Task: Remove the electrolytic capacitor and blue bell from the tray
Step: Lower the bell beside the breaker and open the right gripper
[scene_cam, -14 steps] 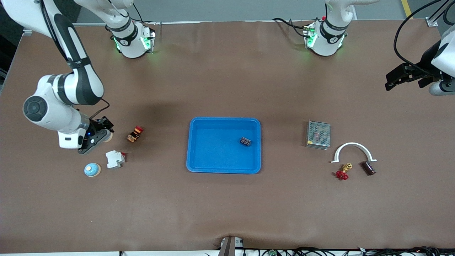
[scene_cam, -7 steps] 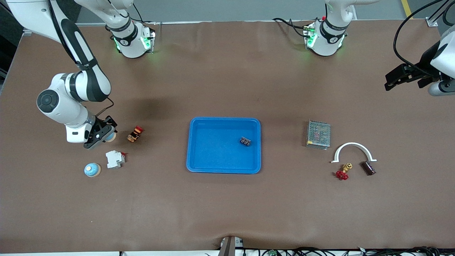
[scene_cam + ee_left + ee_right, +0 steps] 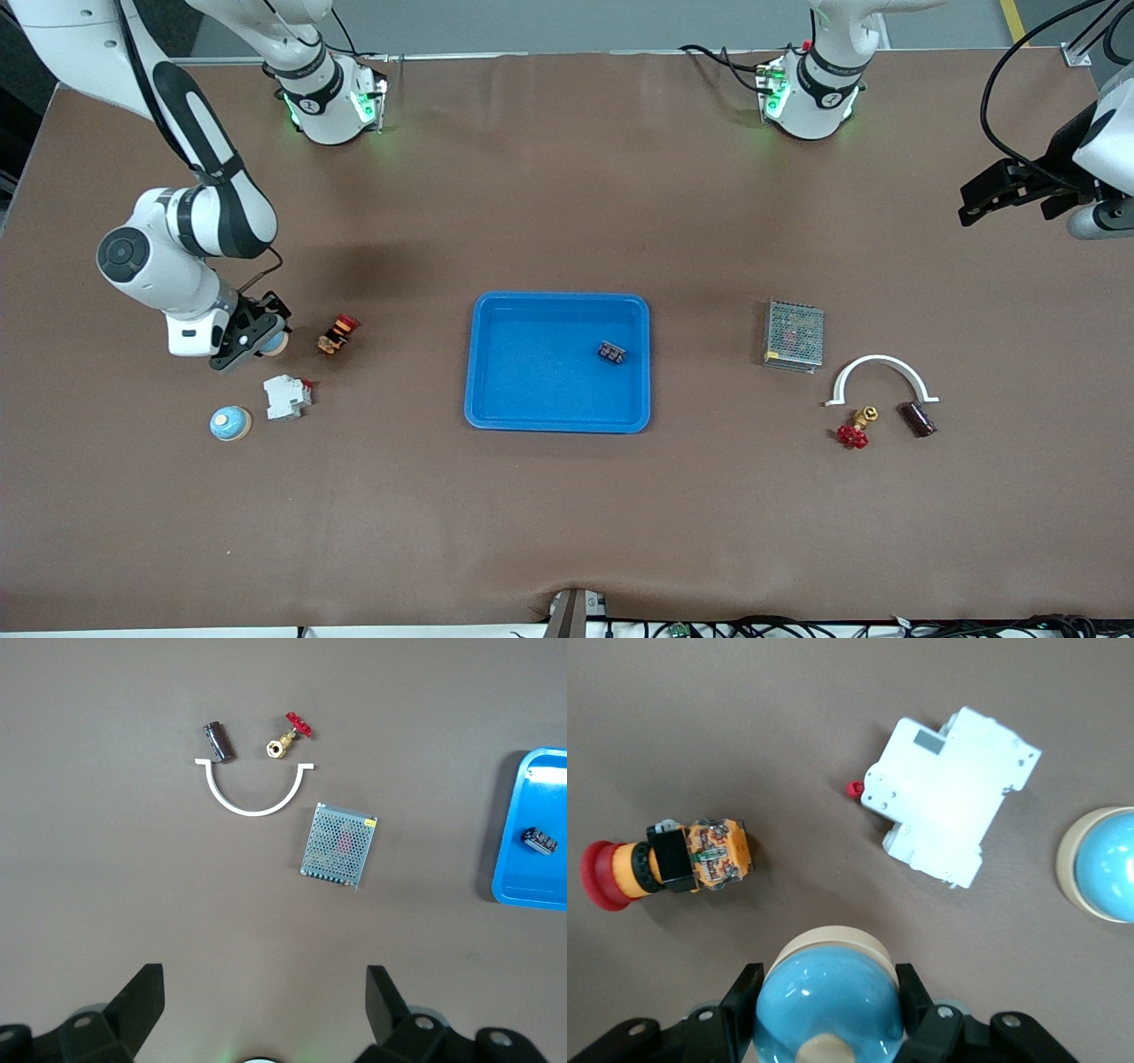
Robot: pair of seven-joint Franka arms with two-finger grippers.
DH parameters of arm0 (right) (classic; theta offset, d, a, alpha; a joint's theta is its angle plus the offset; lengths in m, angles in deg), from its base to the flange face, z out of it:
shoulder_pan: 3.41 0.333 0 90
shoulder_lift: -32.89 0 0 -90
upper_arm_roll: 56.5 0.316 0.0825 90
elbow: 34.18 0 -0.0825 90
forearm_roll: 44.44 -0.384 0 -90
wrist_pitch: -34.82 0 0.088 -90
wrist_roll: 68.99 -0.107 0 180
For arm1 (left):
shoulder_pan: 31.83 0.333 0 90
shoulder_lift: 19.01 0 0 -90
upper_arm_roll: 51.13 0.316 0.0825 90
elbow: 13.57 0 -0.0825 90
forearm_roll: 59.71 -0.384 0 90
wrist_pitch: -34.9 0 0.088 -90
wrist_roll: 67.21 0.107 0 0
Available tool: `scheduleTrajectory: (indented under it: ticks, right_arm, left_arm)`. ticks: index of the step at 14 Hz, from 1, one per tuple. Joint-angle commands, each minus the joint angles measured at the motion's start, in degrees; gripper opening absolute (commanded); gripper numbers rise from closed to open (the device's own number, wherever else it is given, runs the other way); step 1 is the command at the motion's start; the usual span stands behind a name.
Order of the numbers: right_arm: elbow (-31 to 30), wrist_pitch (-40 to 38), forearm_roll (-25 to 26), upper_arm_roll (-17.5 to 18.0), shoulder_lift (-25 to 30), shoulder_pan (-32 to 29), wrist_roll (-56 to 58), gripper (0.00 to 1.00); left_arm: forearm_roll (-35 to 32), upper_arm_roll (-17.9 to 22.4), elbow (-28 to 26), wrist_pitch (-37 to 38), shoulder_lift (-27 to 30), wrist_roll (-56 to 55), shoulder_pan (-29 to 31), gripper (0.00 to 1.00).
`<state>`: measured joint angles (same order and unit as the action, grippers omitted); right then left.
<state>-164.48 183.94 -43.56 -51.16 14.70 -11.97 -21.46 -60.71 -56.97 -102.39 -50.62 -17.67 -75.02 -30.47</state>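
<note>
My right gripper [image 3: 263,340] is shut on a light blue bell with a cream base [image 3: 828,1010], held just above the table at the right arm's end, beside a red-and-orange push button [image 3: 337,334]. A second blue bell [image 3: 230,424] sits on the table, nearer the front camera; it also shows in the right wrist view [image 3: 1107,864]. The capacitor [image 3: 918,418], a dark brown cylinder, lies at the left arm's end beside a white arc; it also shows in the left wrist view [image 3: 218,741]. My left gripper [image 3: 1010,190] is open and empty, high over the table's left-arm end.
A blue tray [image 3: 558,299] holding a small black part [image 3: 611,353] sits mid-table. A white breaker [image 3: 286,396] lies near the second bell. A mesh power supply [image 3: 794,335], white arc [image 3: 880,363] and red-handled valve [image 3: 853,431] lie near the capacitor.
My right arm has come down and shifted slightly toward the tray with the bell in its gripper. The left arm has not moved.
</note>
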Motion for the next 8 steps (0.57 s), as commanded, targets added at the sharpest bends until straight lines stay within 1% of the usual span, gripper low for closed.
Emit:
scheduleTrajectory:
  ticks: [1,8]
  right_arm:
    - [-1.0,2.7,-0.8,0.9,-1.1,-1.2,1.4,0.37]
    - [-1.0,5.5,-0.7,1.0,-3.8,-1.2,1.4,0.37]
  left_arm:
    - [-1.0,-0.3,-0.2,-0.4,0.2,-0.5,0.1,1.0]
    - [-1.1,-0.4,-0.2,-0.4,0.2,-0.5,0.1,1.0]
